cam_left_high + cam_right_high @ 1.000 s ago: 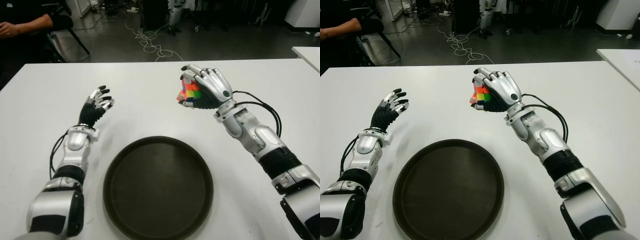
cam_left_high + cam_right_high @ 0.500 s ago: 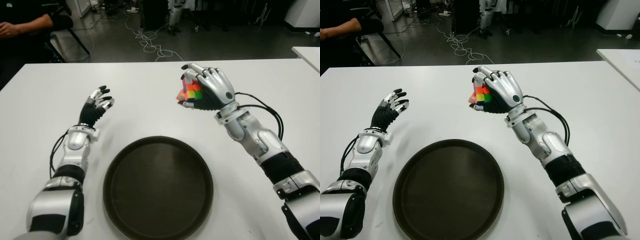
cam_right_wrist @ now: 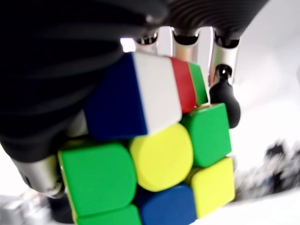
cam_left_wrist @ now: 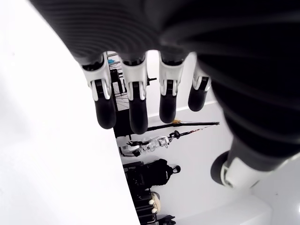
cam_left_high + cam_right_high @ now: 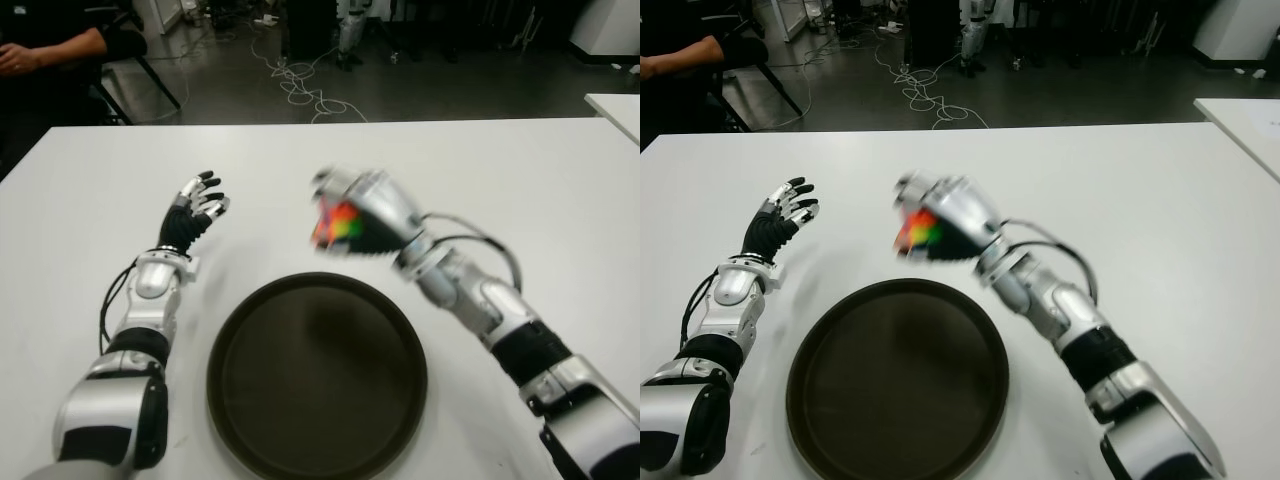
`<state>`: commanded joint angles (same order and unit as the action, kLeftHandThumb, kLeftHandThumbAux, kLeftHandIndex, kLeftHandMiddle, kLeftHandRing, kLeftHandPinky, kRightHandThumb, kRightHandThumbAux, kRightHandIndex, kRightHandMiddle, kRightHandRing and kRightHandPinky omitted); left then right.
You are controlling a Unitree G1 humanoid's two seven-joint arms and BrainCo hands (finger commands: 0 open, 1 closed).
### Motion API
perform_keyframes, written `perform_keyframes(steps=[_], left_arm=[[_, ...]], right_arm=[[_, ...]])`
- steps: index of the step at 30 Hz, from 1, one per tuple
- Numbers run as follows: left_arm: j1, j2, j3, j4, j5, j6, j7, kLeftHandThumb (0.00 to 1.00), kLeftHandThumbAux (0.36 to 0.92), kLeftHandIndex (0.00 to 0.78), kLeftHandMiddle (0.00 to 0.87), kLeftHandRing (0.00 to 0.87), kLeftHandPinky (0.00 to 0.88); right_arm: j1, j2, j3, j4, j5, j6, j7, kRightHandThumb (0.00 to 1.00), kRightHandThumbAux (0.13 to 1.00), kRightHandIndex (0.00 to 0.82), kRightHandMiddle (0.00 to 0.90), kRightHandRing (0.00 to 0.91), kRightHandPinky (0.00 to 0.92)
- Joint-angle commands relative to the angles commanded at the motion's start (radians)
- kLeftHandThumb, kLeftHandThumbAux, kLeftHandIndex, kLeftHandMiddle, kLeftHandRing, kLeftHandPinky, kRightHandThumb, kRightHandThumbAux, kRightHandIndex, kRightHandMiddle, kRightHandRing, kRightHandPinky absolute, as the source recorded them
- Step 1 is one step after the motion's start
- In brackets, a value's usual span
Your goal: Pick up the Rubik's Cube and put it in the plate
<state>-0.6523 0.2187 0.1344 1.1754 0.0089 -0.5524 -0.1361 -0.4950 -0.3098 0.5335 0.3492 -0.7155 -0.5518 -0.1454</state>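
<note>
The Rubik's Cube hangs in the air, gripped in my right hand, just beyond the far rim of the round dark plate. The right wrist view fills with the cube, its green, yellow and blue stickers facing the camera and my fingers curled around it. My left hand shows over the white table to the left of the plate, fingers spread and holding nothing; the left wrist view shows those fingers extended.
A person's arm shows at the far left beyond the table. Cables lie on the dark floor behind. A second white table corner is at the right.
My right hand has swung left and toward the plate with the cube in it, from right of centre to just above the plate's far rim. The left hand stayed put.
</note>
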Motion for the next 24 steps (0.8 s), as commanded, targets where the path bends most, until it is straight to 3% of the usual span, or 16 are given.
perform_keyframes(steps=[5,8,24], left_arm=[[-0.004,-0.004,0.001,0.004,-0.002,0.003,0.003,0.226,0.642,0.089,0.159,0.167,0.195],[-0.005,-0.007,0.002,0.003,-0.003,0.004,0.005,0.229,0.644,0.086,0.158,0.165,0.186],[0.000,-0.011,-0.001,-0.003,0.001,-0.004,0.020,0.241,0.692,0.094,0.163,0.166,0.175]], right_arm=[[-0.020,-0.014,0.001,-0.001,0.099,-0.061,0.168,0.840,0.683,0.425,0.484,0.669,0.691],[-0.030,-0.020,-0.003,0.011,0.148,-0.084,0.249,0.831,0.692,0.384,0.524,0.636,0.637],[-0.024,-0.005,-0.014,0.032,0.189,-0.092,0.358,0.824,0.699,0.379,0.481,0.481,0.493]])
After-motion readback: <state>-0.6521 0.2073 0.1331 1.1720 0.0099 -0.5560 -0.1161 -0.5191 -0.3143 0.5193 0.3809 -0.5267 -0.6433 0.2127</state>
